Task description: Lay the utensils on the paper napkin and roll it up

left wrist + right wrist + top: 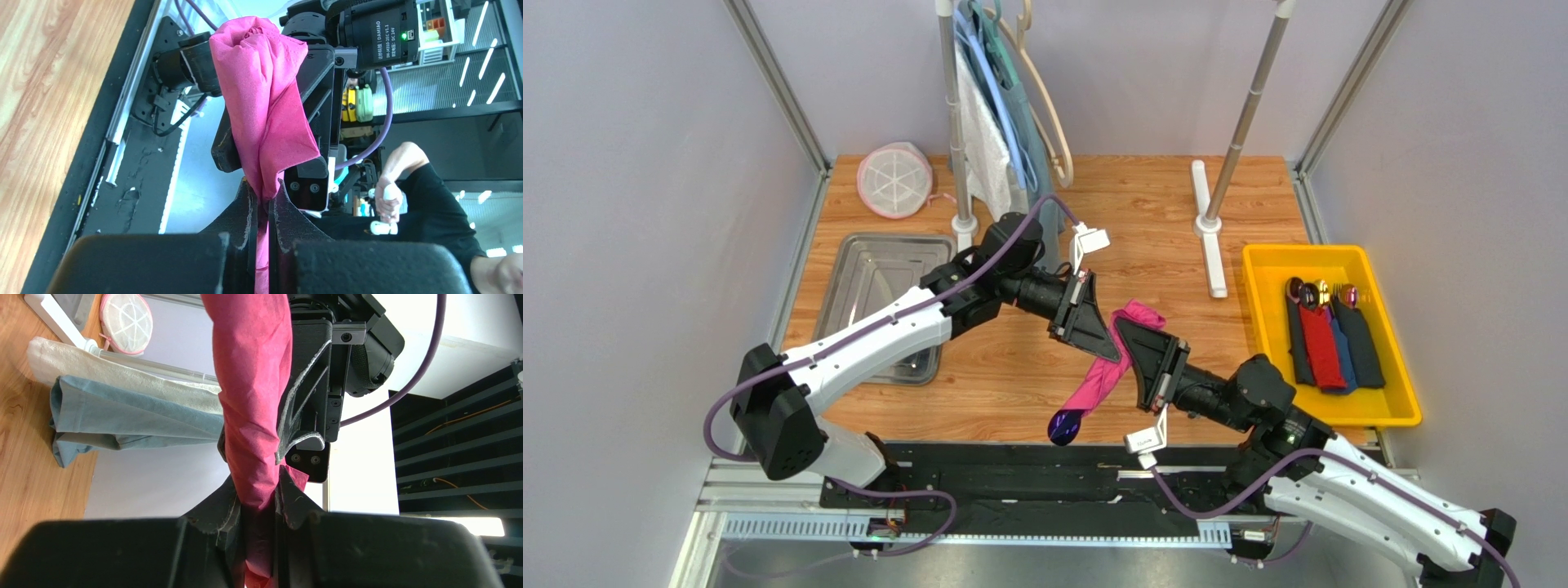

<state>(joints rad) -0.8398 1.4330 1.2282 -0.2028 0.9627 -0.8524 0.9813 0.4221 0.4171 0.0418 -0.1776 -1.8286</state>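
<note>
Gripping the rolled paper napkin [1097, 377] mid-length from opposite sides, your left gripper [1107, 341] and right gripper [1131, 360] were both clamped on it, tips almost meeting. Its long axis ran far-right to near-left over the table [1014, 368] — spoon bowl [1064, 428] poking out the near end.

I log free wooden tabletop [1136, 196] behind the rolled magenta paper napkin [1097, 380] blocking mid-table, hemmed by shallow steel tray [879, 276] left, yellow plastic bin [1308, 252] right, hanging clothes [995, 123] at rear.
</note>
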